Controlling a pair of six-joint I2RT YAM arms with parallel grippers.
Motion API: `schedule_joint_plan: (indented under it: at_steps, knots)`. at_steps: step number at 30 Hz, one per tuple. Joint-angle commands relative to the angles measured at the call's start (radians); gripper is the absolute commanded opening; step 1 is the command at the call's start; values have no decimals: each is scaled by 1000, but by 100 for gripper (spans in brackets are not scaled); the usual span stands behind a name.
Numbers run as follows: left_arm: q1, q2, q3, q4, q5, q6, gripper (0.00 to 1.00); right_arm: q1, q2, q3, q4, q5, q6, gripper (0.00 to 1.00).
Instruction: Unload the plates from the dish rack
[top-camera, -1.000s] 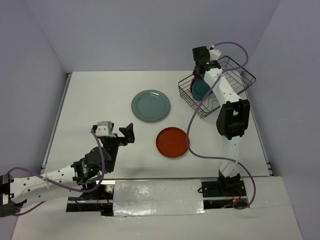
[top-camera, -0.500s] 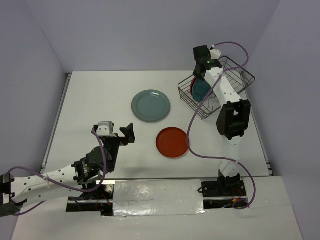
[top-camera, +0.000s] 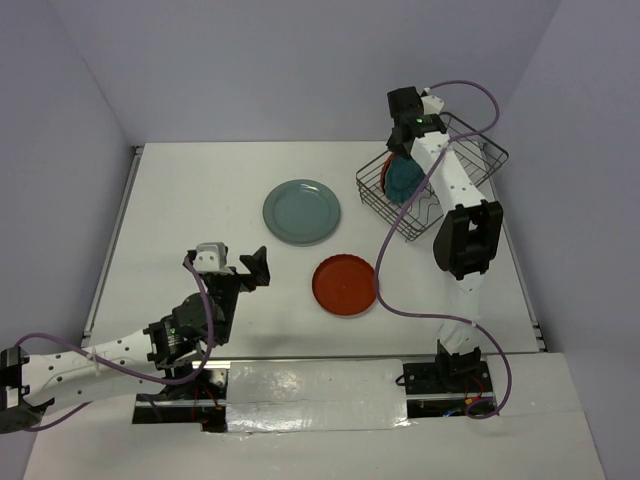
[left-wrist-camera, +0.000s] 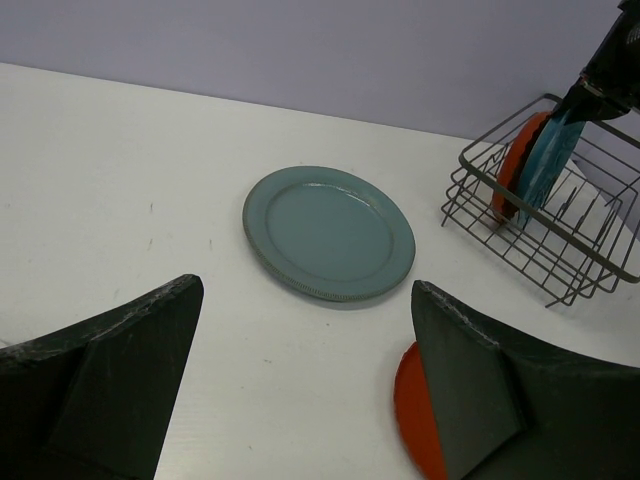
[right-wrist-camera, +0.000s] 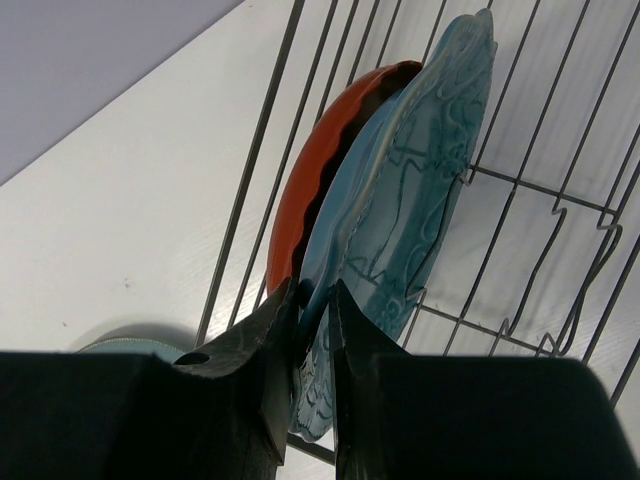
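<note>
The dark wire dish rack (top-camera: 475, 175) stands at the back right, also in the left wrist view (left-wrist-camera: 590, 260). A teal scalloped plate (right-wrist-camera: 410, 200) and a red-orange plate (right-wrist-camera: 315, 185) stand upright in it. My right gripper (right-wrist-camera: 312, 300) is shut on the teal plate's rim, one finger on each side; from above it is over the rack (top-camera: 403, 165). A pale grey-green plate (top-camera: 301, 212) and a red-orange plate (top-camera: 344, 285) lie flat on the table. My left gripper (top-camera: 255, 267) is open and empty, left of the red-orange plate on the table (left-wrist-camera: 415, 420).
White table with a raised edge (top-camera: 110, 240) on the left. Purple walls close in at back and sides. A purple cable (top-camera: 385, 260) hangs along the right arm, whose bulky elbow (top-camera: 464, 238) sits in front of the rack.
The right gripper and the rack's far corner have shifted very slightly towards the back. The left arm has not moved.
</note>
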Motion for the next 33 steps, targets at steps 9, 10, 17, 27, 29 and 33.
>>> schedule_joint_plan:
  at_steps: [9,10,17,27,29,33]
  knots:
    - [-4,1,38,21,4,-5,98,1,-129,158,30,26,-44,0]
    - [-4,-3,35,32,10,-5,98,1,-129,166,24,26,-44,0]
    - [-3,23,49,15,-16,-6,98,1,-161,164,38,18,-76,0]
    - [-4,12,32,41,-16,5,98,-8,-221,202,66,-26,-119,0]
    - [-4,18,45,24,-17,1,97,-8,-222,212,63,-23,-122,0]
    - [-4,8,35,41,-22,9,98,-16,-228,203,53,-29,-116,0]
